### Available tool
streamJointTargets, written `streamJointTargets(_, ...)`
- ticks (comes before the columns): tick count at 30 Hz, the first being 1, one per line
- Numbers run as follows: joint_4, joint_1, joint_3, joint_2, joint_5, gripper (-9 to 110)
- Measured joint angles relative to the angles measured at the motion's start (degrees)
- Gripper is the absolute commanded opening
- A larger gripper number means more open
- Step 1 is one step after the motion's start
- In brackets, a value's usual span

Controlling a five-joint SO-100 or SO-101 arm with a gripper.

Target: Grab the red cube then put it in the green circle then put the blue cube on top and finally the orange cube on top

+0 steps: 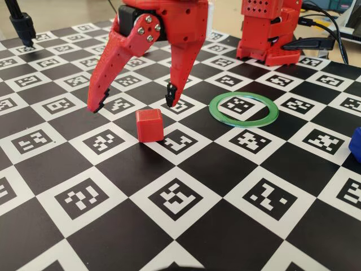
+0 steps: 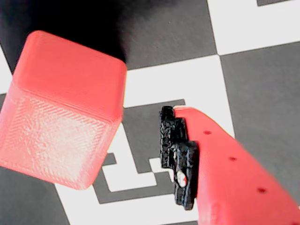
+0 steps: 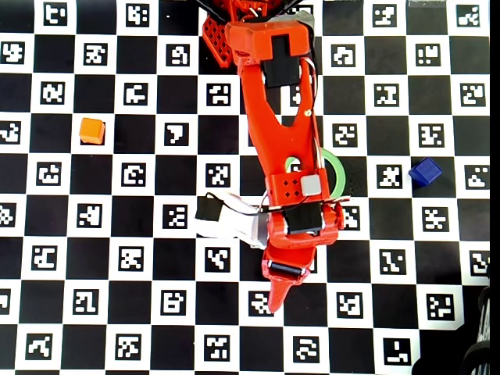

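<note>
The red two-finger hand (image 1: 134, 104) hangs wide apart, empty, over the small matte red plastic cube (image 1: 149, 125) just below it on the table. First step: it must lower, then close.

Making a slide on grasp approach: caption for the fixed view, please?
Open gripper poised above the red cube, green circle waiting empty beside it.

red cube (image 1: 149, 125) upright on board, left of green circle (image 1: 243, 106) — apart
</note>
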Motion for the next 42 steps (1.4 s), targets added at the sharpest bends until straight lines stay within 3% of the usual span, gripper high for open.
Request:
streamJointTargets(23,-3.34,0.0,0.0,-4.22,-0.7,53)
streamJointTargets(42,-3.34,-0.7,-1.58,-4.22,10.63,52)
